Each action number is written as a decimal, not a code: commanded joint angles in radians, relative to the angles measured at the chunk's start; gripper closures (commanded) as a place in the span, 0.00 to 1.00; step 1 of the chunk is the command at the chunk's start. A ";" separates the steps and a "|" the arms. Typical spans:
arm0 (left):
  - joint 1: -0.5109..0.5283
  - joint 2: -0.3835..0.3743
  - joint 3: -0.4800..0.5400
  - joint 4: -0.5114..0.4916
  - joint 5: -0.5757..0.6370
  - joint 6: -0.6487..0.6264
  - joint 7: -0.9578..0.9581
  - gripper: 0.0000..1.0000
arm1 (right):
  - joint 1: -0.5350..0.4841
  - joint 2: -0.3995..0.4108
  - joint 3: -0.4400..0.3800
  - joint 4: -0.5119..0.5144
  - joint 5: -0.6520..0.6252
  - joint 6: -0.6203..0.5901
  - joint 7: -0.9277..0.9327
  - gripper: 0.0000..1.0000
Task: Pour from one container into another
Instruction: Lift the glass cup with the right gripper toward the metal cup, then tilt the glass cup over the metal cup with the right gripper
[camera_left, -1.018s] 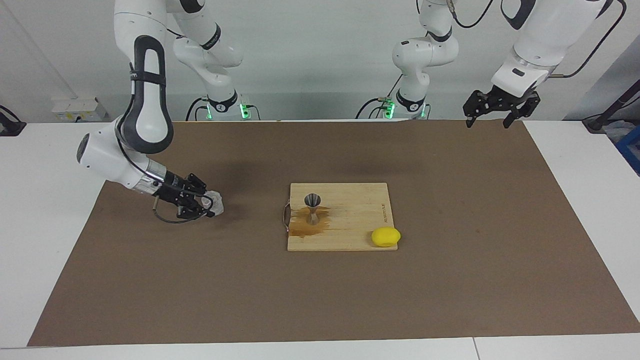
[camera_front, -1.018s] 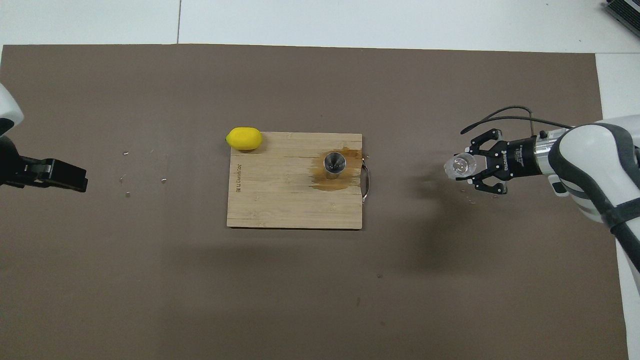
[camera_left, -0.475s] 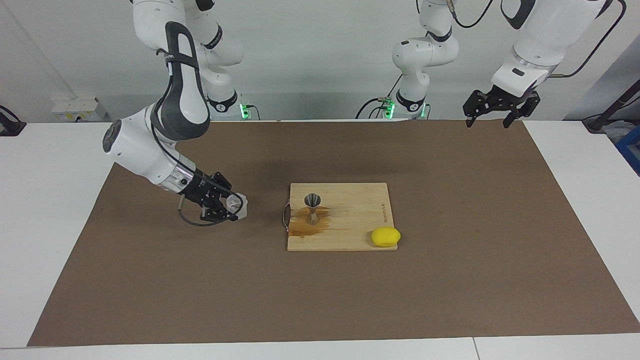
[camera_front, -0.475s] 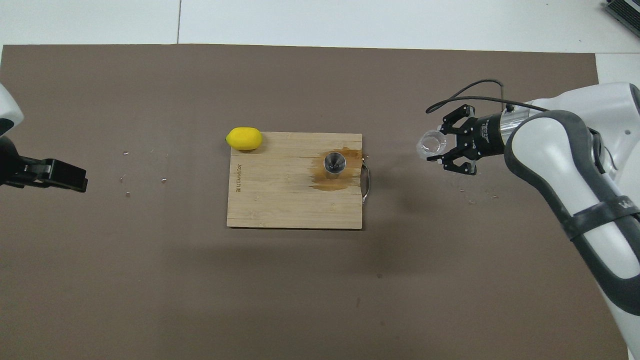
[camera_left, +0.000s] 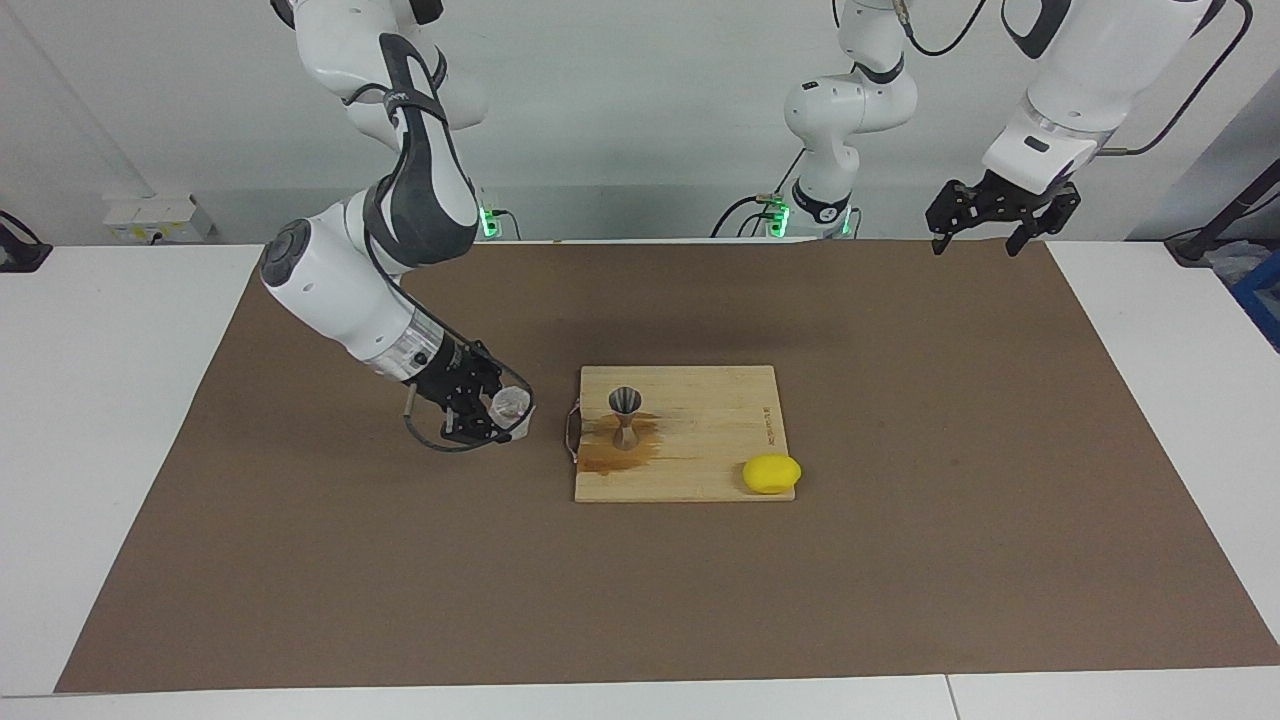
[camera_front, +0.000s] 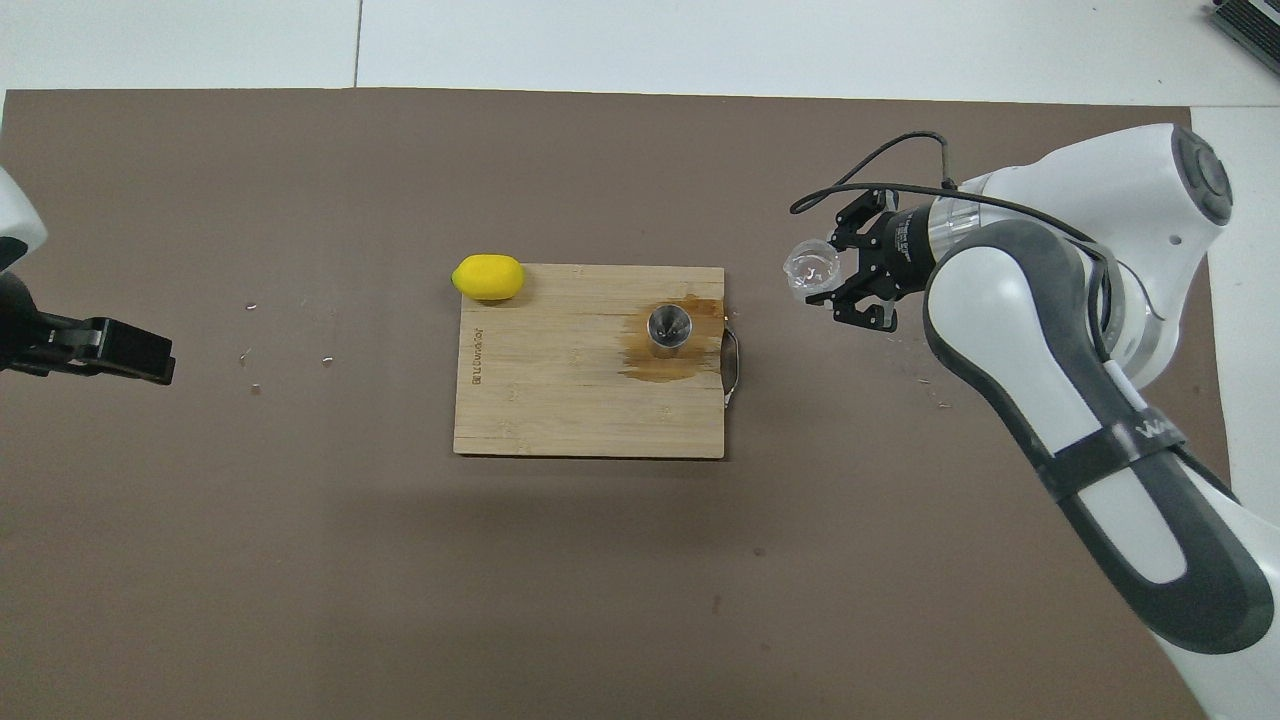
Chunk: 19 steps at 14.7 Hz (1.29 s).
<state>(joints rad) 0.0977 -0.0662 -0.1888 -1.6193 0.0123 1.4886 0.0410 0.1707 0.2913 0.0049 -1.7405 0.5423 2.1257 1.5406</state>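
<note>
My right gripper (camera_left: 498, 412) (camera_front: 828, 277) is shut on the small clear glass tumbler (camera_left: 511, 404) (camera_front: 811, 268) and holds it over the brown mat, close to the handle end of the wooden board (camera_left: 720, 440) (camera_front: 560, 400). The tumbler's mouth faces up in the overhead view. A steel hourglass-shaped jigger (camera_left: 626, 414) (camera_front: 669, 328) stands upright on the board in a brown wet stain (camera_left: 612, 456) (camera_front: 662, 368). My left gripper (camera_left: 975, 245) (camera_front: 140, 355) waits open above the mat's edge at the left arm's end.
A yellow lemon-like lump (camera_left: 771, 473) (camera_front: 488, 277) rests at the board's corner toward the left arm's end, farther from the robots than the jigger. A metal handle (camera_left: 571, 436) (camera_front: 736, 365) sticks out from the board toward the tumbler. A brown mat (camera_left: 900, 560) covers the table.
My right arm has carried the tumbler over the mat toward the board, from the right arm's end to just beside the handle. The left arm has hardly moved.
</note>
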 joint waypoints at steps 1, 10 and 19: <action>0.014 -0.026 -0.011 -0.027 0.008 -0.005 0.007 0.00 | 0.044 0.032 0.003 0.047 -0.056 0.039 0.085 1.00; 0.014 -0.026 -0.011 -0.027 0.008 -0.005 0.007 0.00 | 0.159 0.058 0.003 0.082 -0.197 0.065 0.197 1.00; 0.014 -0.026 -0.011 -0.027 0.008 -0.005 0.007 0.00 | 0.213 0.062 0.004 0.082 -0.380 0.048 0.197 1.00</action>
<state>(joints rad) 0.0977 -0.0662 -0.1888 -1.6193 0.0123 1.4885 0.0410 0.3744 0.3410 0.0055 -1.6832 0.2134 2.1831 1.7125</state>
